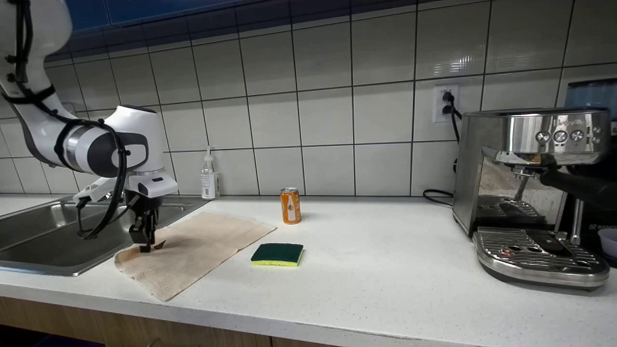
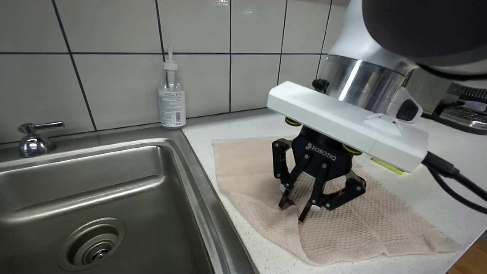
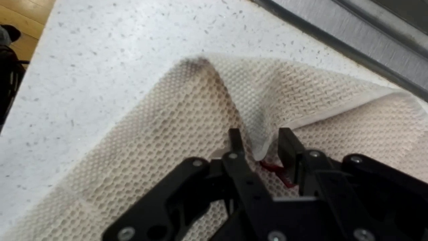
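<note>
One bench holds a sink; beside it, reaching toward the bench's front edge, lies a cloth, partly folded over. Astride the fold's tip is the end effector, its fingers narrowly parted, presumably there because the fold gives a raised edge. A sponge lies flat nearer the front edge, a can upright nearer the rear, both off the cloth, perhaps to leave it room. A red scrap rests beside one finger, partly hidden.
</note>
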Controlling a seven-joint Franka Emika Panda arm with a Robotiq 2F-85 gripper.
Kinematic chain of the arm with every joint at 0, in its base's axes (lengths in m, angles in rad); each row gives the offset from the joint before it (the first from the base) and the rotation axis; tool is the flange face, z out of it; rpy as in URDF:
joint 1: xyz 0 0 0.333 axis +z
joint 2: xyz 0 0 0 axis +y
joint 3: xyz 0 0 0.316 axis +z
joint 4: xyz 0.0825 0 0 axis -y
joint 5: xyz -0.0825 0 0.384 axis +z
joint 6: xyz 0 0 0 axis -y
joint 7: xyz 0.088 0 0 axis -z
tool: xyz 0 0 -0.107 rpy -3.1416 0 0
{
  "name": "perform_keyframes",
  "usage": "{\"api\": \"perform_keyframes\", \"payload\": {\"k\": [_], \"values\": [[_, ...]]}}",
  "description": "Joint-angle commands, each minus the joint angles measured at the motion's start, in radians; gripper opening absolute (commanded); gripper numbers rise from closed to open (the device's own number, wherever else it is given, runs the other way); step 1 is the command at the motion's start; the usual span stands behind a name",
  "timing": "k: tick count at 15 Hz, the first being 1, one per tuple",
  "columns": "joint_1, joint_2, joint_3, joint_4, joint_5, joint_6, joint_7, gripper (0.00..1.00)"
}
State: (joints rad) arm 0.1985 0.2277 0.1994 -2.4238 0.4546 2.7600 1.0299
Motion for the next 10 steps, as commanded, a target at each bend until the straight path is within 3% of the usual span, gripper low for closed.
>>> {"api": "perform_keyframes", "payload": {"k": [1,6,10], "values": [[0.003,-0.03,-0.014,-0.008,-0.023,-0.041,-0.007,0.68],[0.004,-0.027,-0.017,-0.006,-0.032,-0.049,-0.003,1.0],[0.004,-0.033,-0.018,-0.003,-0.035,-0.059,0.001,1.0]]}}
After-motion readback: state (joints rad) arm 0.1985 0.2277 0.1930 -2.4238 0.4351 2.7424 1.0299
